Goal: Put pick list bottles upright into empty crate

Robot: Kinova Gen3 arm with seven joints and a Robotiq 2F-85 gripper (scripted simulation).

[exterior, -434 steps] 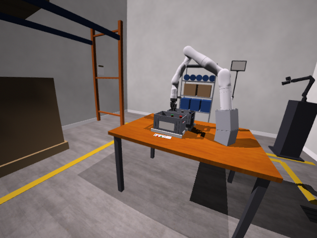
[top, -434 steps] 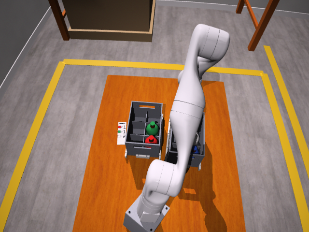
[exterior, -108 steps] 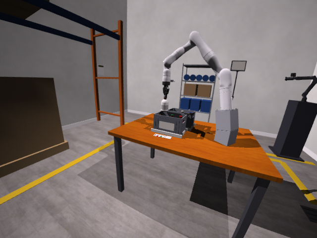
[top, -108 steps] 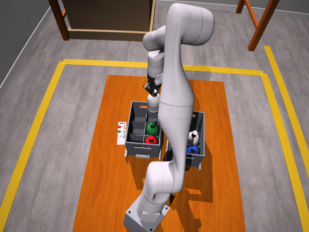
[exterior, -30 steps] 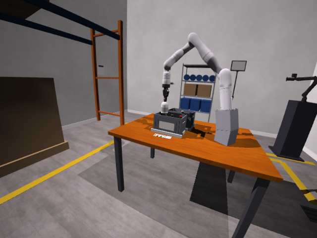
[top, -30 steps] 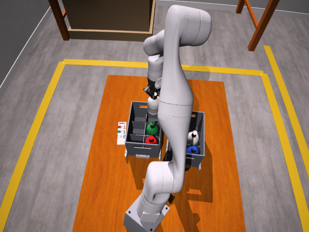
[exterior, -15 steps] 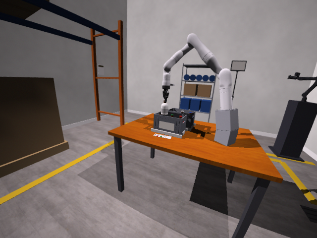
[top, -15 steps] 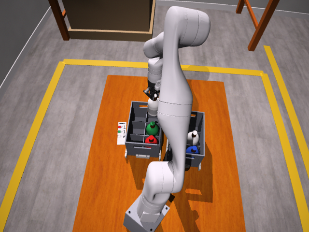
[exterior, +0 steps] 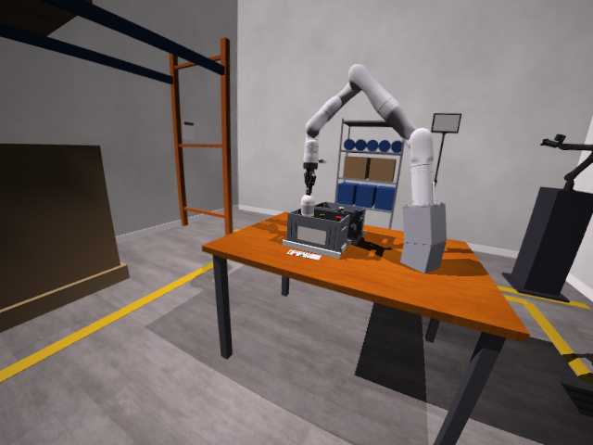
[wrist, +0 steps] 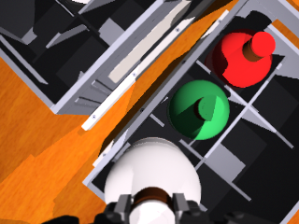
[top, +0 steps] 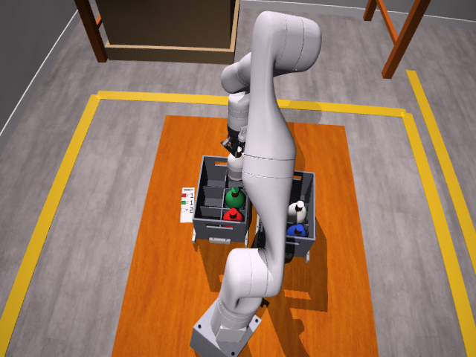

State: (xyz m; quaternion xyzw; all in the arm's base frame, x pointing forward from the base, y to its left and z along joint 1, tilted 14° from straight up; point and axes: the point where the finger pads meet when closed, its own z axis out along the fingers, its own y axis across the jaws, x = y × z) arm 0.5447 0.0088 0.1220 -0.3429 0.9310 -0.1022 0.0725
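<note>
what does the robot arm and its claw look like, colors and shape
The arm is smooth, glossy white, built of thick rounded tube segments with thin dark seam lines at the joints, rising from an angular grey pedestal. No loose cables show. The claw is small and dark grey to black, with two short fingers.

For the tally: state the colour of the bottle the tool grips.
White bottle, brown neck, in the tool; wrist view shows it best.

We see a smooth white arm made of fat round tubes with thin dark lines, a small black gripper, and a grey blocky base with little black screws.
</note>
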